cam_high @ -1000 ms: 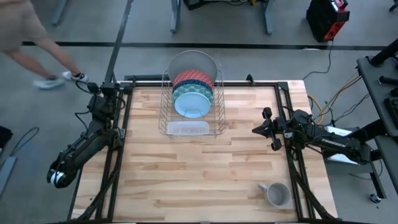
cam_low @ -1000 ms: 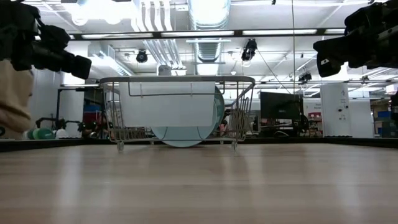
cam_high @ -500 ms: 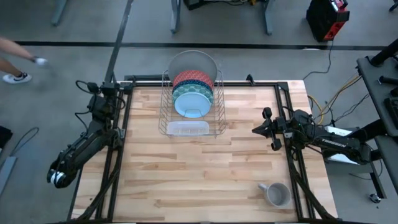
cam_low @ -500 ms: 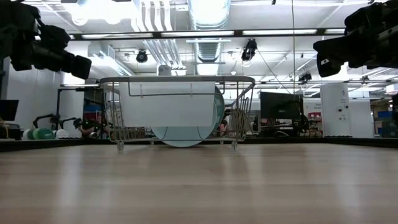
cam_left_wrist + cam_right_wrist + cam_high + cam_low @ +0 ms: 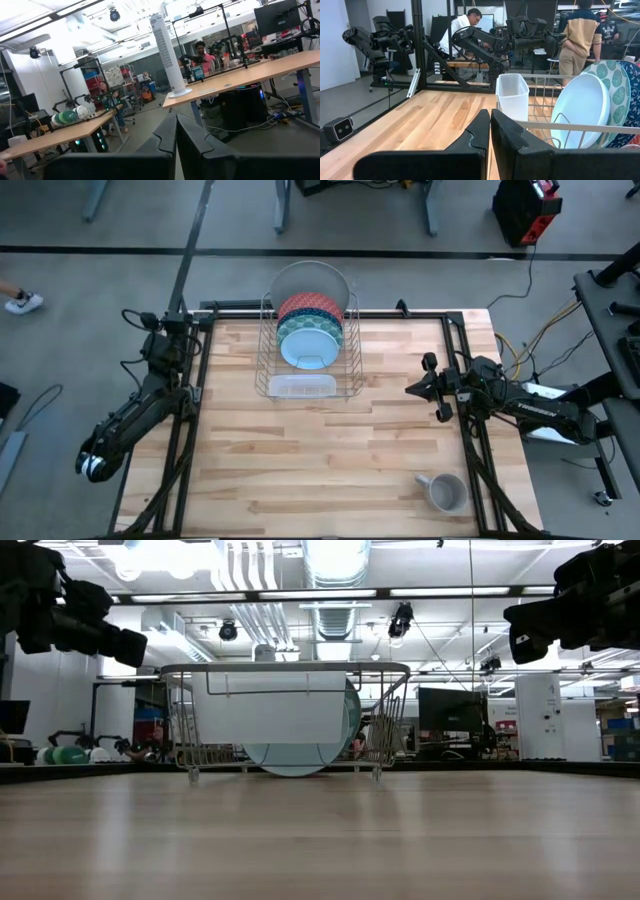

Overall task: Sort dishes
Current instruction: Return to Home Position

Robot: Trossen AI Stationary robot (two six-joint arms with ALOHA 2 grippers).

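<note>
Several plates stand on edge in the wire dish rack (image 5: 308, 340) at the table's far middle. From far to near they are a large grey plate (image 5: 310, 276), a red patterned plate (image 5: 310, 304), a dark-blue plate, a green patterned plate (image 5: 310, 326) and a smaller light-blue plate (image 5: 306, 350). The light-blue plate (image 5: 580, 117) and the green patterned plate (image 5: 616, 87) also show in the right wrist view. My left gripper (image 5: 160, 328) hangs shut beyond the table's far left corner, pointing into the room (image 5: 176, 134). My right gripper (image 5: 410, 389) is shut above the table's right side, level, pointing at the rack (image 5: 490, 131).
A white tub (image 5: 300, 386) sits in the rack's near end. A grey mug (image 5: 447, 493) stands at the near right corner. Bare wood (image 5: 310, 460) lies between the rack and the near edge. People stand at desks in the room behind.
A person beyond the table's far left has almost walked out of the high view. Both arms and the dishes have kept still.
</note>
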